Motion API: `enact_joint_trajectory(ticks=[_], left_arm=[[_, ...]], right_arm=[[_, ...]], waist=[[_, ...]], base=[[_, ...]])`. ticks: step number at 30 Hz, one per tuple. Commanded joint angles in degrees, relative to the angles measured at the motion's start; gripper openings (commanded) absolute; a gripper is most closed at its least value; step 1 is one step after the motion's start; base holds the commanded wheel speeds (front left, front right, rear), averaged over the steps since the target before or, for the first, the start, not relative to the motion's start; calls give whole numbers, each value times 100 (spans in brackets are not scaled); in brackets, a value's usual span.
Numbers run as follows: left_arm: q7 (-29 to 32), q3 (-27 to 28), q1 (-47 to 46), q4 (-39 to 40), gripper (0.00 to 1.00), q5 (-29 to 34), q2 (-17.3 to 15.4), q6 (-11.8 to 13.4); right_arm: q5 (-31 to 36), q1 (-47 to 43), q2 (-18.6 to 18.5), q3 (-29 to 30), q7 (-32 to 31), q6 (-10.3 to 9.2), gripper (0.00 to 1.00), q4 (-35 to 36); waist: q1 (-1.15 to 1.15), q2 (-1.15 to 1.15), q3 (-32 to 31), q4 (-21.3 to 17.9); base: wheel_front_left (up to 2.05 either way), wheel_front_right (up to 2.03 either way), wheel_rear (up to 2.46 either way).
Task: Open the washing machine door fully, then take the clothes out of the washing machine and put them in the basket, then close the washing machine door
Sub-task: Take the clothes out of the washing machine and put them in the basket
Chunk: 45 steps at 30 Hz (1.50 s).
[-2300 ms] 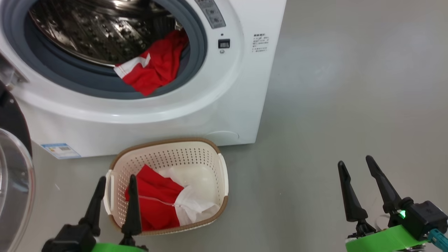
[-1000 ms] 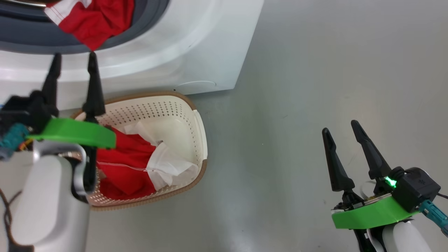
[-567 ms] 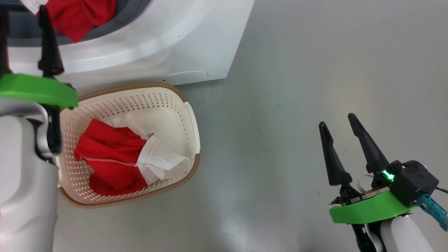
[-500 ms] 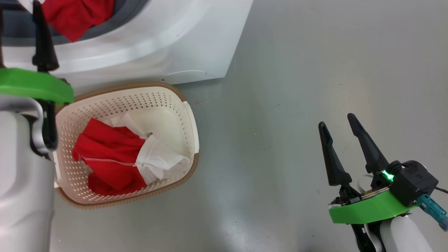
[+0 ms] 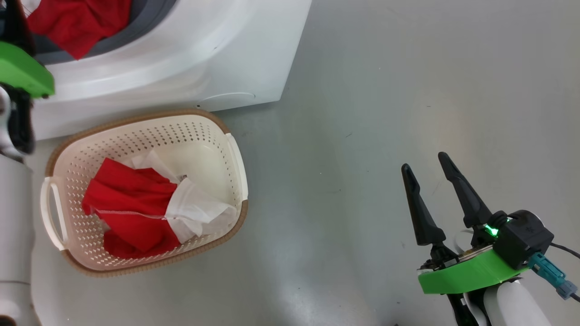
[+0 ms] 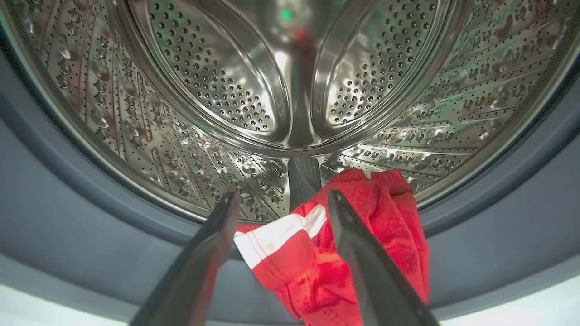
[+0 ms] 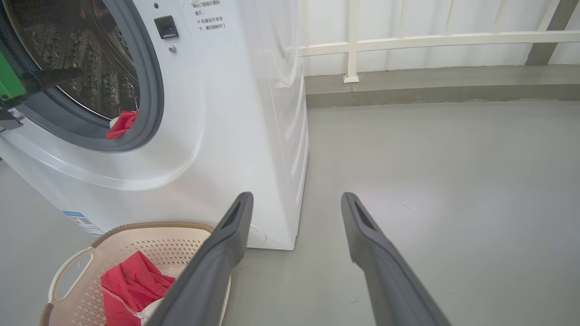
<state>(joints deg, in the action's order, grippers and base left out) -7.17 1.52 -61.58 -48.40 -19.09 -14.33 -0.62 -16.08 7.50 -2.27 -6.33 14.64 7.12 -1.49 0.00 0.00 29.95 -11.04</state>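
- The clothes are in two lots. One bright red fabric garment with a white band hangs over the lower lip of the opening of the big white front-loading washing machine. A red and white bundle lies in the small cream-white perforated plastic basket with a brown woven-look rim.
- The left gripper reaches forward at the mouth of the perforated steel drum. Its two long dark fingers are spread wide and hold nothing.
- The red fabric garment lies just beyond the fingertips, in line with the gap between them; whether they touch it cannot be told.
- That arm's pale forearm rises along the left edge of the head view, its green wrist bracket in front of the machine.
- The garment drapes across the grey rubber ring, and a dark drum paddle stands just behind it.
- The right gripper hangs low over the grey floor, well apart from the machine and the basket. Its fingers are wide apart and empty, and they point past the machine's right side.
- The basket sits on the floor just in front of the machine's lower front, near its right front corner.
- A white railing runs along the far wall.
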Motion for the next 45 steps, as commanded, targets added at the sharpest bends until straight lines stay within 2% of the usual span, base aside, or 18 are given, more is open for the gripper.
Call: enact_joint_trajectory(ticks=[1, 14, 26, 34, 45], left_arm=[[188, 68, -250, -101, 100, -52, -335, -95], [1096, 151, -970, -945, 100, -643, -217, -501], [1390, -10, -1293, -1414, 100, -850, -120, -631], [1593, -152, -1429, -1785, 100, -808, -232, -605], [1538, -488, -1496, -2175, 100, -505, -421, -310]], right_arm=[[48, 51, -61, -164, 36, 36, 100, 96], [17, 84, -61, -272, 36, 36, 100, 38], [-65, 159, -61, -337, 36, 36, 100, 20], [-135, 175, -61, -363, 36, 36, 100, 3], [-272, 206, -61, -425, 36, 36, 100, -9]], waist=[[0, 0, -22, -22], [0, 0, -5, -191], [0, 0, 78, -427], [0, 0, 129, -558], [0, 0, 251, -694]], base=[[0, 0, 0], [0, 0, 0], [0, 0, 0], [0, 0, 0], [0, 0, 0]])
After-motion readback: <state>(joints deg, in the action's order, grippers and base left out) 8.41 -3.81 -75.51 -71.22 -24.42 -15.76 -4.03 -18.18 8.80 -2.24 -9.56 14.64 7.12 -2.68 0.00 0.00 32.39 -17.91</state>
